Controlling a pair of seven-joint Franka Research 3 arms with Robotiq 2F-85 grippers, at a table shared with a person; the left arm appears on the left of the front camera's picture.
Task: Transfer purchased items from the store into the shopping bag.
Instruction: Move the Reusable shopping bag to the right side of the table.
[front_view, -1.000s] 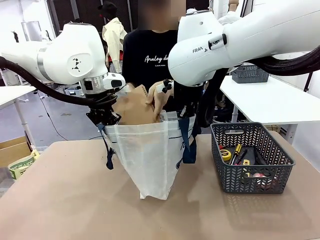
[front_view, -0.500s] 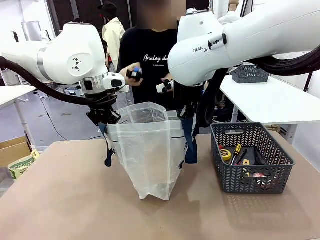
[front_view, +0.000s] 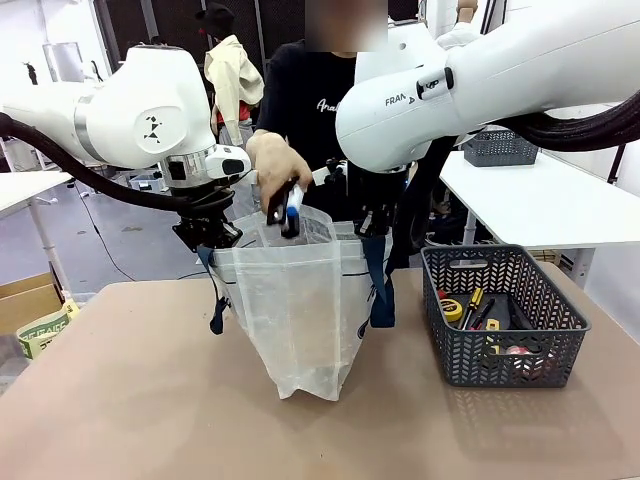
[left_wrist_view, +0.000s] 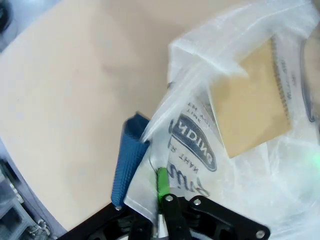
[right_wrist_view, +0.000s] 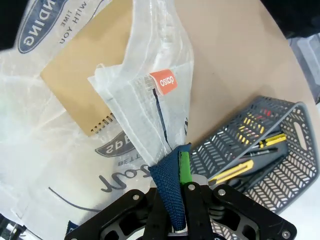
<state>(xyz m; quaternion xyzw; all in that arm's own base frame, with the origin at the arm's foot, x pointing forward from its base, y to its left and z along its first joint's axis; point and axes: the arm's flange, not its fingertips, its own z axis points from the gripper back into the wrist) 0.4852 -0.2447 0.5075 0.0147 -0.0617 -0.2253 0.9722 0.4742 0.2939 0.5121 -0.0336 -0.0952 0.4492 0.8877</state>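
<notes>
One shopping bag (front_view: 300, 310) | left tool (front_view: 211, 238), right tool (front_view: 372, 224) gripping it | one notebook (left_wrist_view: 250, 100) inside

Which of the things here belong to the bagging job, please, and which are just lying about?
Job: shopping bag, held open by left claw and right claw; notebook inside; dark basket; hand holding a dark item.
Lying about: far grey basket, white table, cardboard box.

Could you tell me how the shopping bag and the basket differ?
The shopping bag is soft, translucent white; the basket is rigid dark grey mesh. The bag is held open by the left gripper and right gripper, jaws shut on its rim; the basket stands unaided. The bag holds a brown notebook, the basket yellow-handled tools. Both sit on the table.
</notes>
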